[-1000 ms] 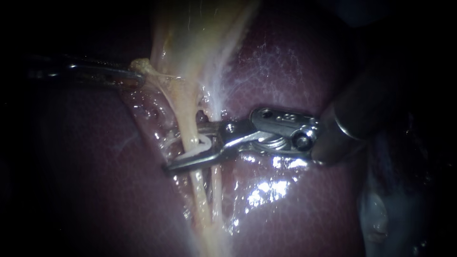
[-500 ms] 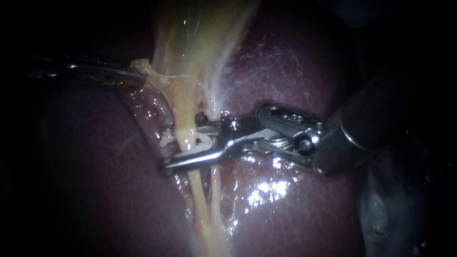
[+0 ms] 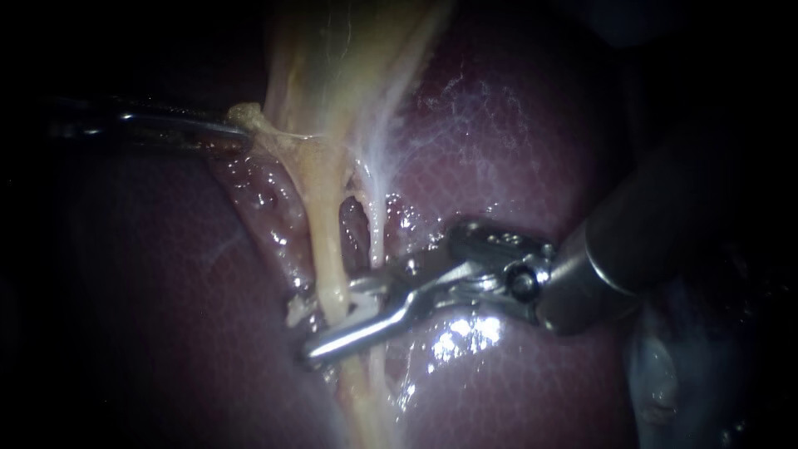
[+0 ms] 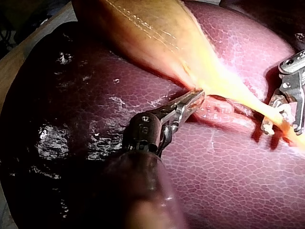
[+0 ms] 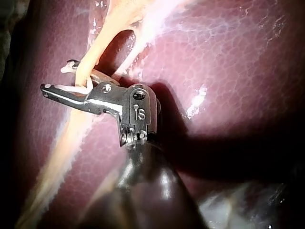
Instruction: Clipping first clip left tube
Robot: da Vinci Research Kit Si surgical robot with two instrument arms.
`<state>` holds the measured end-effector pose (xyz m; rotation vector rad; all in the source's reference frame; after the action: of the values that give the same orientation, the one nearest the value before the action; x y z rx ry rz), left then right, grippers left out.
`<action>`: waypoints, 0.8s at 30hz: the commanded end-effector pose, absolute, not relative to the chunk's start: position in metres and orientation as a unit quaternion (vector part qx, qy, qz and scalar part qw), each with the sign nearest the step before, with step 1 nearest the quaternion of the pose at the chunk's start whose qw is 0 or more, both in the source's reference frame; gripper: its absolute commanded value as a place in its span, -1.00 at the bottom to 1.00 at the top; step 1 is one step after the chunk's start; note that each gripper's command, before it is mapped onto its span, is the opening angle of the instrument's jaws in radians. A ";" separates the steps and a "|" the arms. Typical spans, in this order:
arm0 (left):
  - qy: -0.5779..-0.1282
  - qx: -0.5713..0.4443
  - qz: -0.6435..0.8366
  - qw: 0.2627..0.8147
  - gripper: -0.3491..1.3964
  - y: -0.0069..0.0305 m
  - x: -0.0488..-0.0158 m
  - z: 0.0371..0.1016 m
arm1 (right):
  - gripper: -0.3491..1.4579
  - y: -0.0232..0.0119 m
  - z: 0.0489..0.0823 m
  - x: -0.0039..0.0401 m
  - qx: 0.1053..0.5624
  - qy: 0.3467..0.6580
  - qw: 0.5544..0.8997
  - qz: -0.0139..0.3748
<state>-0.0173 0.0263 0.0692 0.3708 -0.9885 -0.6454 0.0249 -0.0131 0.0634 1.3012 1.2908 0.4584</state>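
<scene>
Sliding lower along left tube (image 3: pixel 326 241), frame centre: right instrument (image 3: pixel 324 328), jaws holding white clip (image 3: pixel 359 293) astride it. Tube looking soft, slick, tearable; taking hold squarely, gently. Upper left, left instrument (image 3: pixel 241 131) jaws clamping gallbladder (image 3: pixel 332 75) edge.

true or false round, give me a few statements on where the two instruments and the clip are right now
1. The right instrument holds a white clip at the left tube. True.
2. The left instrument hangs free of all tissue. False: it grips the lower edge of the gallbladder.
3. Two tubes run down over the liver. True.
4. The clip is at the right tube. False: that tube is bare.
</scene>
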 end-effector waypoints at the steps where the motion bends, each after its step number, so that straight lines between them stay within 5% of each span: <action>1: -0.463 0.174 -0.302 0.815 -1.00 0.0263 -0.0173 0.0692 | -0.11 -0.0134 0.0634 0.0247 0.561 0.552 0.586 0.195; 15: -0.463 0.174 -0.302 0.815 -1.00 0.0262 -0.0173 0.0692 | -0.34 -0.0138 0.0634 0.0249 0.552 0.554 0.588 0.206; 22: -0.463 0.174 -0.302 0.815 -1.00 0.0262 -0.0173 0.0692 | -0.74 -0.0136 0.0635 0.0252 0.556 0.547 0.586 0.221; 24: -0.463 0.174 -0.302 0.815 -1.00 0.0262 -0.0173 0.0692 | -1.00 -0.0137 0.0635 0.0251 0.562 0.541 0.583 0.228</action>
<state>-0.0173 0.0262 0.0692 0.3708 -0.9885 -0.6453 0.0251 -0.0137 0.0636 1.3130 1.2580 0.5431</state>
